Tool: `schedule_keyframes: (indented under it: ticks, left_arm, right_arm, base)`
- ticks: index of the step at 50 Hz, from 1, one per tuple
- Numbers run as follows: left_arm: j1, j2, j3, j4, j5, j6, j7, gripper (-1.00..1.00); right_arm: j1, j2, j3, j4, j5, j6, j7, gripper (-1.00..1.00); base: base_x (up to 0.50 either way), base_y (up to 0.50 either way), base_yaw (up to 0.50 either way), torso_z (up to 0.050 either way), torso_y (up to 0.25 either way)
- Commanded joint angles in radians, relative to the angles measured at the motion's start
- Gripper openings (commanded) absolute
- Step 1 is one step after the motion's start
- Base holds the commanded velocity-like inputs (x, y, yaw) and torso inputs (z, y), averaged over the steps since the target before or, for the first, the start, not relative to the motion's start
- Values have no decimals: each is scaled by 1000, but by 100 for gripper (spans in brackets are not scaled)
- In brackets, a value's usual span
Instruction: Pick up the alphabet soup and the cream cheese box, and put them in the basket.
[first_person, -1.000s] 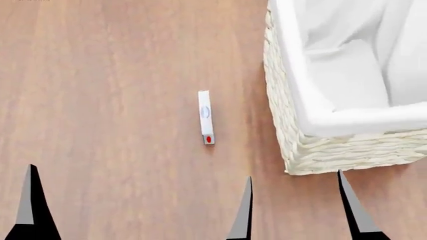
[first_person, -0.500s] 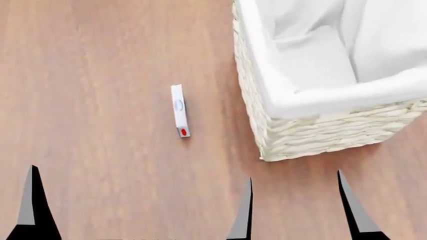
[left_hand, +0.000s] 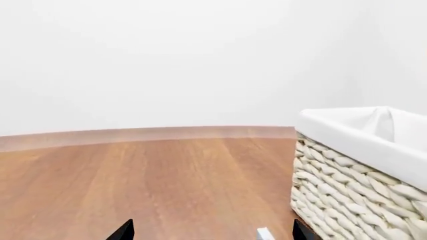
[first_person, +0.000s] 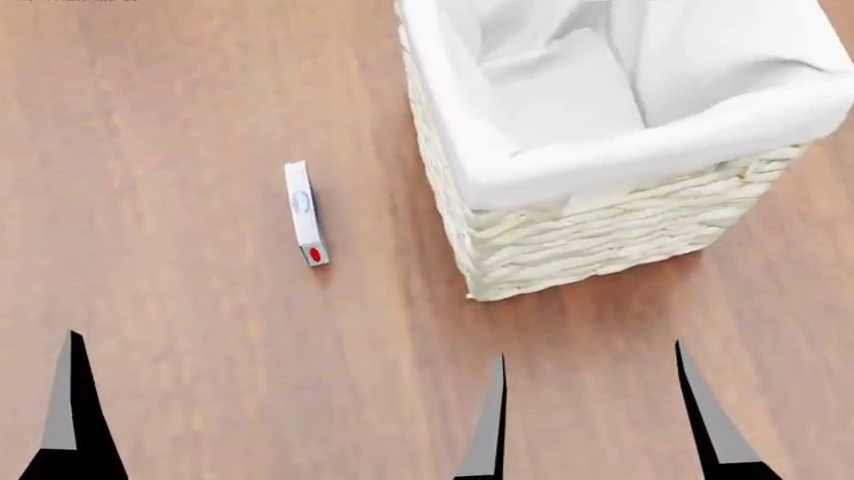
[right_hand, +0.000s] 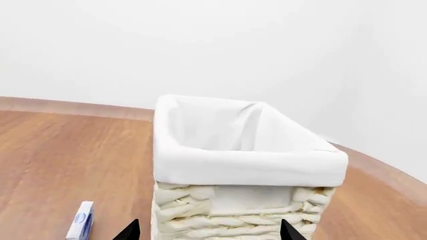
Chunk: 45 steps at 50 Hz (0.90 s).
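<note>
From the head camera we see the cream cheese box (first_person: 306, 213) standing on its thin edge on the brown wooden floor (first_person: 174, 120), its long side running roughly from 12 to 6 o'clock with the red spot at the near end. The basket (first_person: 587, 235) sits to the box's 3 o'clock, near it but apart, with a strip of bare floor between them. Its white cloth lining (first_person: 561, 100) folds over the rim and covers the inside; we can make out only folded cloth within it.

Our left gripper (first_person: 278, 410) shows only one dark fingertip at the lower edge of the head view, its tips spread wide with nothing between them; the box lies ahead of it at about 2 o'clock, well clear of the tips. Our right gripper (first_person: 714, 420) shows two dark fingertips in the head view; in the right wrist view (right_hand: 210, 230) its two tips stand wide apart and empty, facing the basket's near wicker wall.

In the left wrist view the top of the box (left_hand: 264, 233) peeks up between the fingertips, with the basket (left_hand: 347, 185) just off to one side.

We see no alphabet soup can in any view. Nothing lies between either gripper and the box. A plain pale wall (left_hand: 167, 60) rises behind the floor.
</note>
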Motion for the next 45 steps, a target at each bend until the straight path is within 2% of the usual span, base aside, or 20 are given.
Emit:
schedule_keyframes:
  ticks: [1,32,45]
  left_arm:
    - [-2,-3,4,3,0,-3,-4,100]
    - [2,-11,7,-6,-9,12,-12,100]
    - [0,-13,10,-12,-10,15,-16,100]
  right_arm:
    - [-2,4,0,1,4,-4,4,100]
    - [4,11,-16,-3,-7,5,15,100]
    - [-24,21,-14,-105,6,95,26,100]
  base:
    - [0,0,-254,0,0]
    - [0,0,-249,0,0]
    - [0,0,-8,0,0]
